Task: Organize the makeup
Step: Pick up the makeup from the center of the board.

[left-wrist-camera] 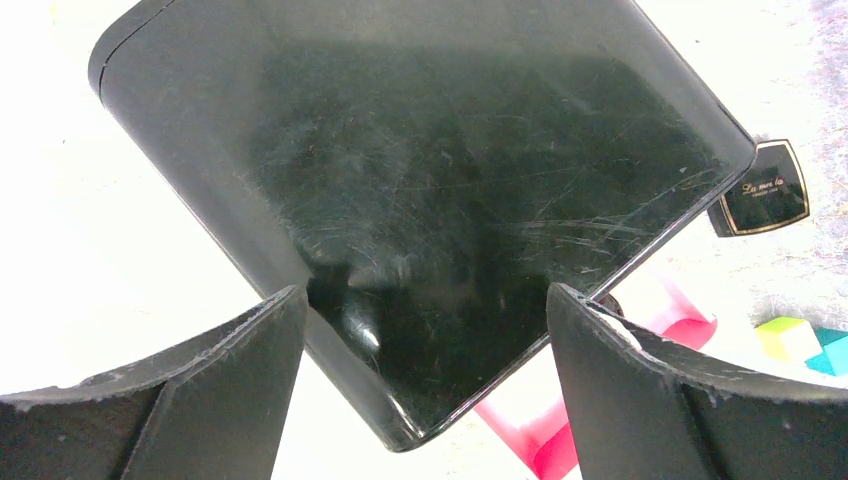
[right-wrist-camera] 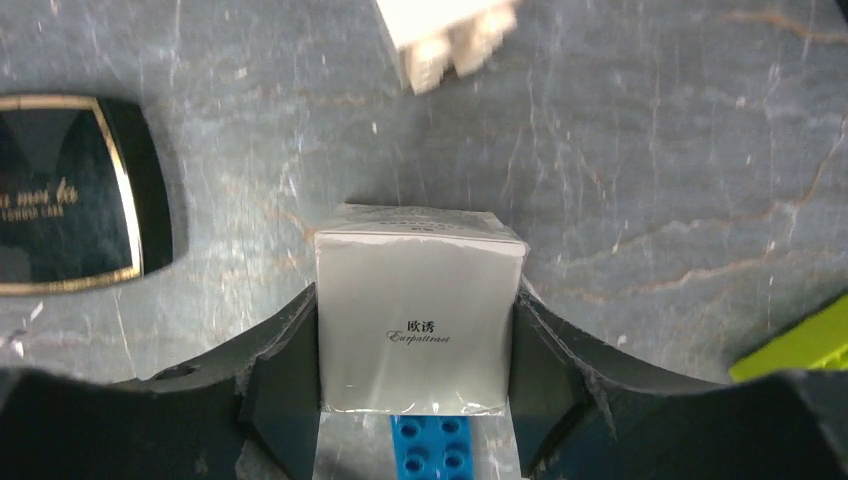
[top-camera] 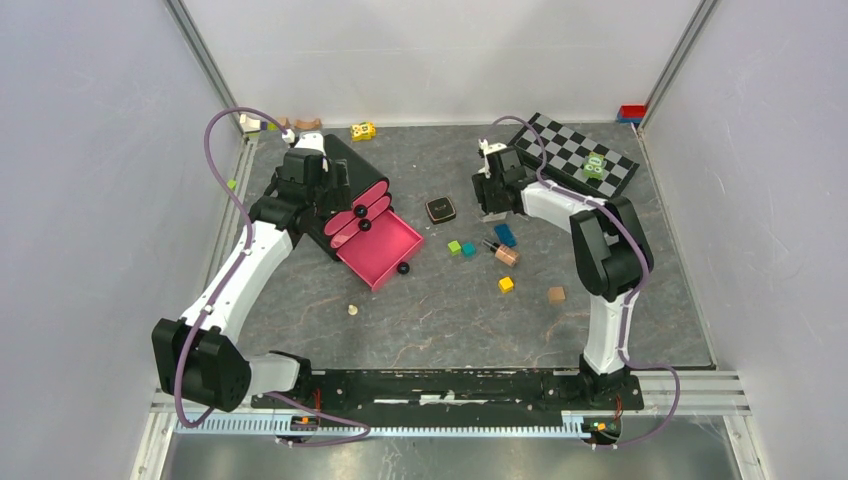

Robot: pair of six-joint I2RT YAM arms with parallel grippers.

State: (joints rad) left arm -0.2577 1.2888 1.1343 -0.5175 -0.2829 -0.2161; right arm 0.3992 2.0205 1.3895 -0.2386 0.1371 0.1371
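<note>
Right jaws gripping box (right-wrist-camera: 418, 310) by its sides, blue brick (right-wrist-camera: 432, 445) sitting between them behind it: risking brick snagging, box twisting loose. Left jaws gaping over organizer (left-wrist-camera: 400, 180). Compact (right-wrist-camera: 60, 190) lying on tabletop (right-wrist-camera: 650, 150) near box.

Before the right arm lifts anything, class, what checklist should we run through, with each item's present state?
1. Right claw against both sides of the white box: ok.
2. Box centred in the claw: ok.
3. Blue brick apart from the box: cannot tell; it lies right at the box's near edge.
4. Black compact outside the claw: ok.
5. Pink drawer open: ok.
6. Left claw open and holding nothing, above the black organiser: ok.
</note>
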